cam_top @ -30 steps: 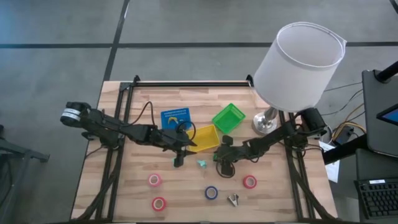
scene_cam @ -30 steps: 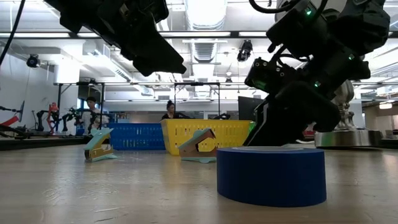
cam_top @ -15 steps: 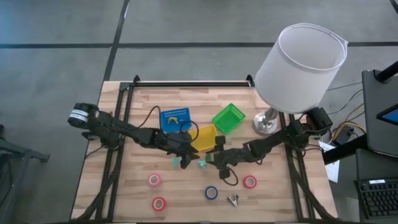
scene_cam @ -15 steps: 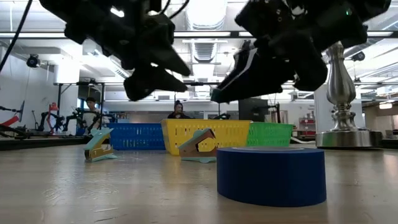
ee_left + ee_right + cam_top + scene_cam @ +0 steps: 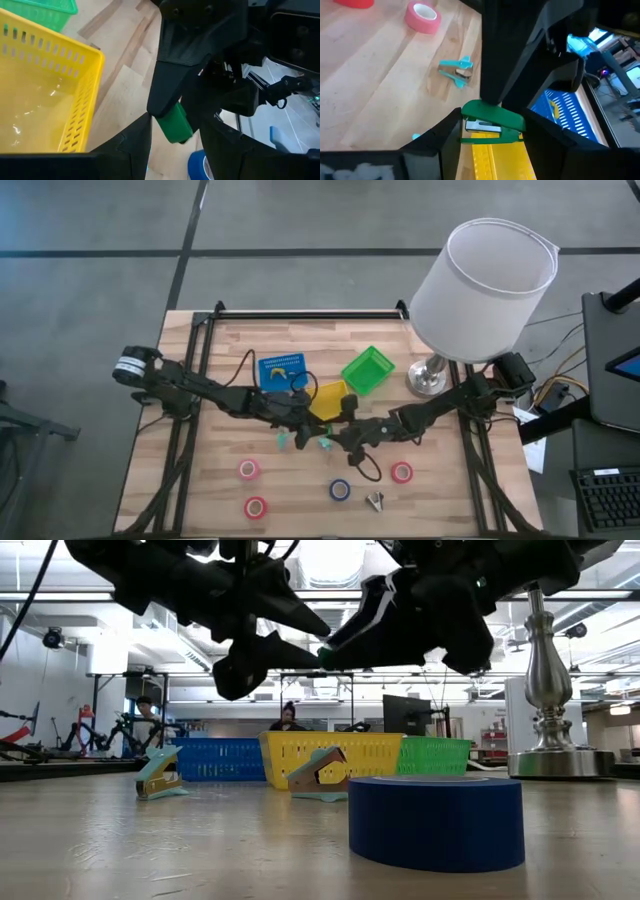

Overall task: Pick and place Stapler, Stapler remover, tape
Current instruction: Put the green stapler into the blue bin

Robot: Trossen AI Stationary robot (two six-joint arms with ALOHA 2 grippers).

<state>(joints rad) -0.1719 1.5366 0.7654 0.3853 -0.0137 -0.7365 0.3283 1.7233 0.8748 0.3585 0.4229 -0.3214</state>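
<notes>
Green stapler [image 5: 492,121] held aloft mid-desk [image 5: 440,500], beside yellow bin [image 5: 328,402]. Left gripper [image 5: 318,426] and right gripper [image 5: 333,430] meet there, only the right jaws clasping it, the left still open. Blue tape [image 5: 436,821] lies below on the desk.

Green stapler [image 5: 174,124] mostly hidden between both arms' fingers [image 5: 496,60].

Green stapler [image 5: 492,121]: held in the air between the right arm's fingers, over the surface just near the yellow bin.
Teal staple removers: one [image 5: 284,441] left of centre, one [image 5: 325,444] beside it.
Tape: blue roll [image 5: 340,490] near centre; pink-red rolls at [image 5: 248,469], [image 5: 256,507], [image 5: 401,472], all lying flat.
</notes>
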